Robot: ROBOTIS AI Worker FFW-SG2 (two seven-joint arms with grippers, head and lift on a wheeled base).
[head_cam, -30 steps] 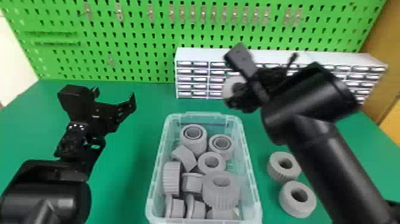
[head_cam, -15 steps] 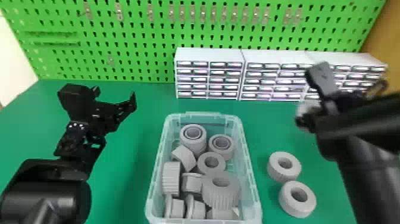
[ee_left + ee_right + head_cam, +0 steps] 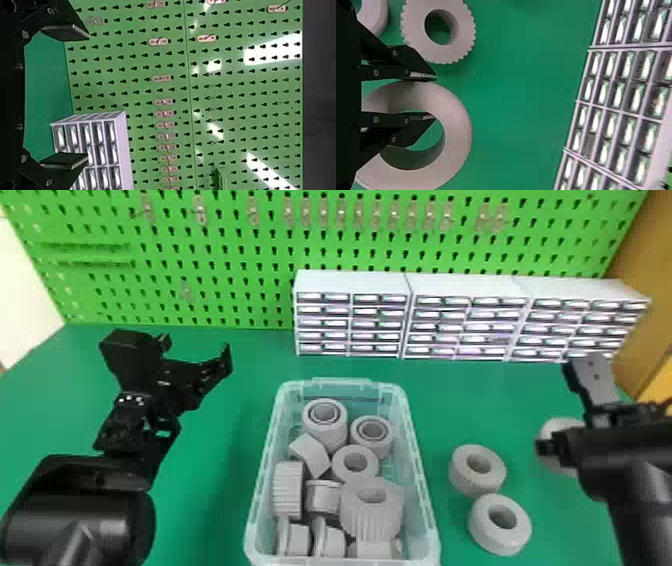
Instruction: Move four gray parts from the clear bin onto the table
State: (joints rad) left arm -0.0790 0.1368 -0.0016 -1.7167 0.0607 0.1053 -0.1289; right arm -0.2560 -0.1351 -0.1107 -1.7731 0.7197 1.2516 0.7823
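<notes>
Jaws of the right gripper [image 3: 548, 444] nearly close, pinching a gray part [image 3: 554, 428] at right; the left gripper's [image 3: 197, 346] gape empty, left. Green table [image 3: 215, 490], clear bin [image 3: 268, 470] lower center, pegboard [image 3: 220, 282] behind.

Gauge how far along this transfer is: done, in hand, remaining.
Two gray parts lie on the table, right of the clear bin. A third part is gripped by the right end effector, one finger inside its hole; I cannot tell whether it touches down. Once released, one more seems left to fetch from the bin's pile.
</notes>
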